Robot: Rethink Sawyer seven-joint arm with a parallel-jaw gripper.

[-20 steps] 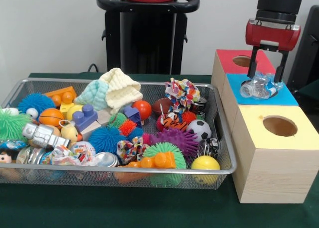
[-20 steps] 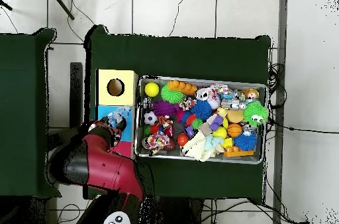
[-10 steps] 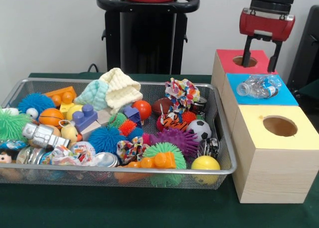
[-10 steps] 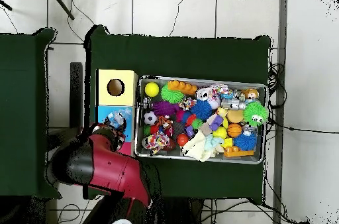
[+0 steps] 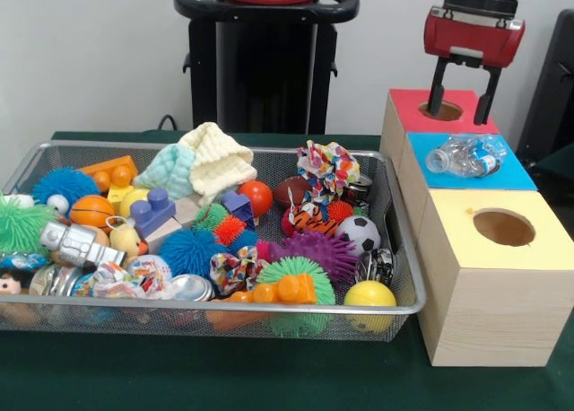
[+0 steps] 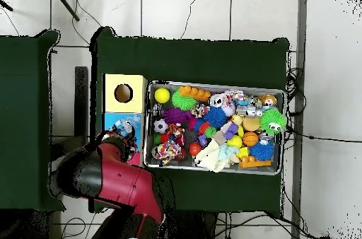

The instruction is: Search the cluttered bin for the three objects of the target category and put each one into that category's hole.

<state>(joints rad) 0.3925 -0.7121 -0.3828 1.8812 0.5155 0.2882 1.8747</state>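
Risen further since a second ago: gripper [image 5: 463,98] then straddling crushed plastic bottle [image 5: 465,154], now clear above it, fingers spread, empty. Bottle left lying on blue box top [image 5: 511,174], covering hole there, just below and in front of gripper. Largest to smallest: wire bin [image 5: 405,249] full of toys, well to side of gripper; yellow-topped box [image 5: 466,276] with open hole, nearest camera; blue-topped box [image 5: 404,106] directly beneath fingertips; yellow ball [image 5: 369,294] in bin corner.
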